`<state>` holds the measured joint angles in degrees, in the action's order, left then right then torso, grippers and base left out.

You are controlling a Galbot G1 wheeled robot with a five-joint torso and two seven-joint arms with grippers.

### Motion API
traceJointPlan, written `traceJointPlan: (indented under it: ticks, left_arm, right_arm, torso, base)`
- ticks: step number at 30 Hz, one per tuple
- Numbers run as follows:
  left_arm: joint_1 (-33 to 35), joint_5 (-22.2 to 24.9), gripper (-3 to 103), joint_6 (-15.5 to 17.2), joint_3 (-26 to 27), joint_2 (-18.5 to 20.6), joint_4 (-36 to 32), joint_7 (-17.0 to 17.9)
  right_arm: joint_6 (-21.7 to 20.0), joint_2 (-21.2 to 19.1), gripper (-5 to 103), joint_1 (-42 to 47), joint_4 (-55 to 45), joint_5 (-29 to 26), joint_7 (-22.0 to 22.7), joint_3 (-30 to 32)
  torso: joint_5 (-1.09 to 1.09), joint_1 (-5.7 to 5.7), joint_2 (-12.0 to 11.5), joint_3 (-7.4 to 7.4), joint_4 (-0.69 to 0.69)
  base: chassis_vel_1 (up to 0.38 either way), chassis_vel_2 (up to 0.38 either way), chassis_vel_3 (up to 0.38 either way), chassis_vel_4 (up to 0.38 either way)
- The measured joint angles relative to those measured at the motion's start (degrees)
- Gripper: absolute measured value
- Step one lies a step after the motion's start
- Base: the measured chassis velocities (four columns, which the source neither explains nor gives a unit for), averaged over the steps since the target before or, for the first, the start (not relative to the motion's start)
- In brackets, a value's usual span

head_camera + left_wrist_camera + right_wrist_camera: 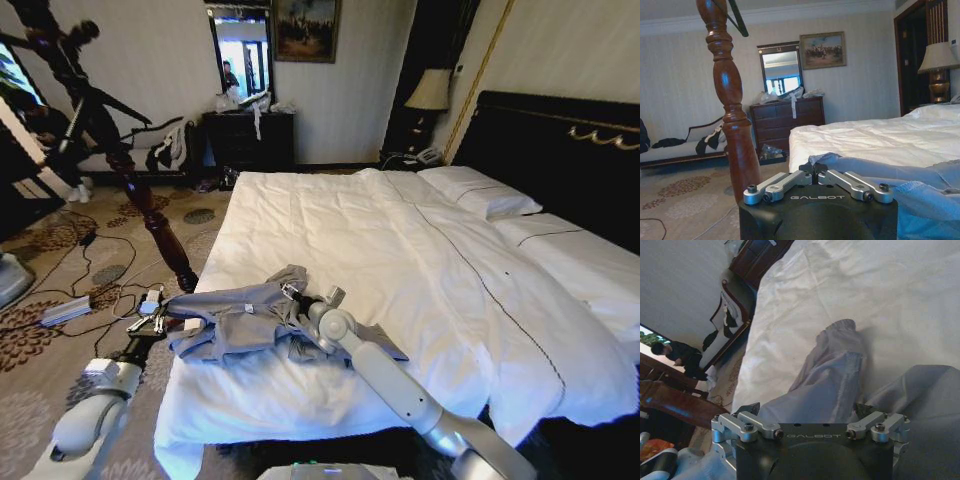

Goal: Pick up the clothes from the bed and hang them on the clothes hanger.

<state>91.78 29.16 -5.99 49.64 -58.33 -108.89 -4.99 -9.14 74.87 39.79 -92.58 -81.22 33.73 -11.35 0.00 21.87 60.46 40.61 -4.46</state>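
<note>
The clothes (245,325), a grey-blue shirt, lie crumpled on the near left corner of the bed (400,250). My right gripper (298,294) rests on the shirt's middle; in its wrist view it (807,411) is open, with the clothes (832,380) between its spread fingers. At the bed's left edge my left gripper (160,320) is shut on the shirt's end (850,167), fingertips together (813,169). A slim black arm, apparently the clothes hanger (118,105), hangs on the coat stand, and shows again (737,17) above my left gripper.
The reddish wooden coat stand (150,215) (732,110) leans beside the bed's left side, close to my left gripper. Cables and a power strip (65,310) litter the carpet. A dark dresser (250,140) and a sofa (685,147) line the far wall.
</note>
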Motion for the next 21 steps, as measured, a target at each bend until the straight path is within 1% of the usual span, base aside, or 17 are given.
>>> traceJointPlan:
  ticks: [10, 15, 21]
  left_arm:
    - [0.0, 0.1, 0, -0.2, 0.1, 0.1, 0.4, 0.1]
    - [-0.1, 0.1, 0, -0.3, 0.1, 0.1, 0.7, 0.2]
    - [-0.3, 0.1, 0, -0.4, 0.0, 0.0, 1.0, 0.2]
  right_arm:
    - [-0.4, 0.3, 100, 0.2, 2.5, 0.5, -0.4, 0.6]
    - [-0.5, 1.0, 100, 0.0, 4.0, 1.1, -0.8, 0.9]
    - [-0.4, 2.6, 100, -1.5, 8.1, 2.3, -2.6, 1.9]
  torso:
    - [0.0, 0.0, 0.0, 0.0, 0.0]
    - [0.0, 0.0, 0.0, 0.0, 0.0]
    - [0.0, 0.0, 0.0, 0.0, 0.0]
  base:
    - [0.0, 0.0, 0.0, 0.0]
    - [0.0, 0.0, 0.0, 0.0]
    - [0.0, 0.0, 0.0, 0.0]
